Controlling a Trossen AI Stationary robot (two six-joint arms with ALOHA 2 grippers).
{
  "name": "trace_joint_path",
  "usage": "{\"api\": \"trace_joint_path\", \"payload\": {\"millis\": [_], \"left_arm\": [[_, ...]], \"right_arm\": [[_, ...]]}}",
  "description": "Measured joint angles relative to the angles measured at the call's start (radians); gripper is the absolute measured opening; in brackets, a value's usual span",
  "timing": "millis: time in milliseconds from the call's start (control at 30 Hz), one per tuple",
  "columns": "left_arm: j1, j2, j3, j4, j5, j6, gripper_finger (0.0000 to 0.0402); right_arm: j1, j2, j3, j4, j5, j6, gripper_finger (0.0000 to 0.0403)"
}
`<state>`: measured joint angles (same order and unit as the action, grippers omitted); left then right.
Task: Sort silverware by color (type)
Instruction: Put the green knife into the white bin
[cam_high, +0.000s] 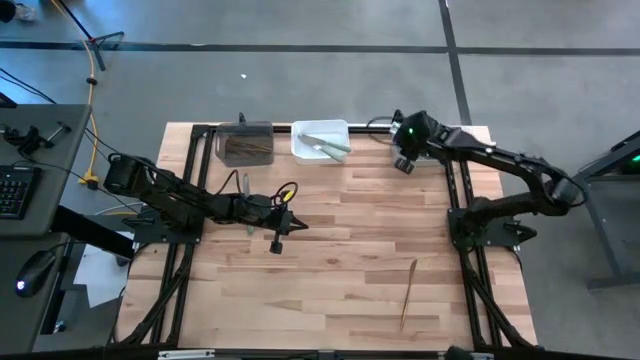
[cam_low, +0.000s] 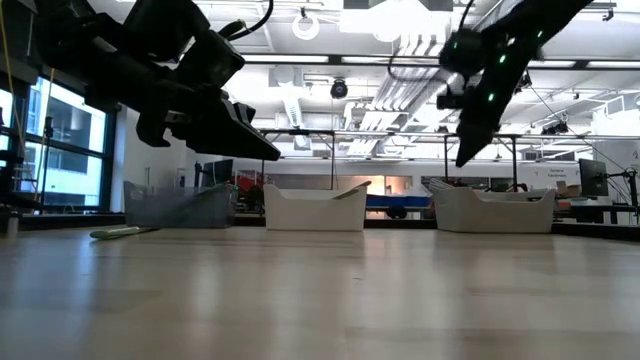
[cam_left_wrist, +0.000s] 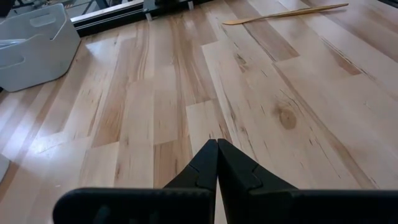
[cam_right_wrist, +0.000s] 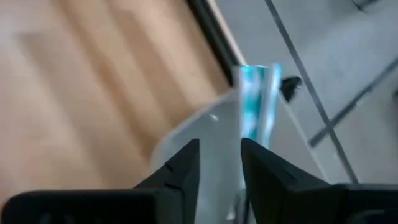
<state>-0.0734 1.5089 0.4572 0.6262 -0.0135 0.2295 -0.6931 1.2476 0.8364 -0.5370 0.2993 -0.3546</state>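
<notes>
A brown-handled piece of silverware lies flat on the table toward the near right; it also shows in the left wrist view. A pale green piece lies on the wood under the left arm. More pale green pieces rest in the white bin. Light blue pieces sit in the grey bin. My left gripper hovers shut above the table's middle. My right gripper hangs open over the grey bin at the far edge.
The dark bin stands left of the white one along the far edge. All three bins line up in the low view, with the grey one on the right. Bare wood stretches between the arms. Black frame rails run down both table sides.
</notes>
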Motion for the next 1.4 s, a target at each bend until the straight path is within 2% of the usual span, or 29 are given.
{"api": "trace_joint_path", "payload": {"millis": [133, 267, 367, 533, 600, 667, 833, 967, 1067, 1200, 1300, 1400], "left_arm": [[0.000, 0.000, 0.000, 0.000, 0.000, 0.000, 0.0000], [0.000, 0.000, 0.000, 0.000, 0.000, 0.000, 0.0000], [0.000, 0.000, 0.000, 0.000, 0.000, 0.000, 0.0000], [-0.015, -0.005, 0.001, -0.066, -0.002, 0.000, 0.0000], [-0.028, -0.028, 0.008, -0.156, -0.002, 0.004, 0.0000], [-0.039, -0.064, 0.033, -0.320, -0.016, 0.005, 0.0000], [-0.072, -0.151, 0.142, -0.821, -0.023, -0.040, 0.0000], [-0.118, -0.201, 0.202, -1.076, -0.021, -0.092, 0.0003], [-0.152, -0.218, 0.229, -1.236, -0.026, -0.095, 0.0014], [-0.186, -0.215, 0.242, -1.376, -0.090, -0.093, 0.0041], [-0.207, -0.207, 0.242, -1.375, -0.097, -0.063, 0.0068], [-0.219, -0.194, 0.243, -1.384, -0.105, 0.015, 0.0097]], "right_arm": [[0.153, -0.097, 0.000, -0.121, -0.038, 0.117, 0.0059], [0.356, -0.148, 0.000, -0.230, -0.063, 0.262, 0.0012], [0.518, -0.143, 0.000, -0.266, -0.033, 0.366, 0.0004], [0.740, -0.092, 0.000, -0.199, -0.001, 0.515, 0.0008], [0.804, -0.067, 0.000, -0.128, -0.007, 0.530, 0.0006], [0.855, -0.045, 0.000, -0.030, -0.029, 0.512, 0.0002], [0.908, 0.018, 0.000, 0.233, -0.093, 0.429, 0.0000], [0.909, 0.099, 0.000, 0.416, -0.142, 0.331, 0.0000], [0.891, 0.181, 0.000, 0.554, -0.223, 0.267, 0.0000], [0.860, 0.296, 0.000, 0.751, -0.367, 0.220, 0.0000], [0.844, 0.357, 0.000, 0.872, -0.464, 0.212, 0.0000], [0.838, 0.385, 0.000, 0.893, -0.491, 0.191, 0.0000]]}}
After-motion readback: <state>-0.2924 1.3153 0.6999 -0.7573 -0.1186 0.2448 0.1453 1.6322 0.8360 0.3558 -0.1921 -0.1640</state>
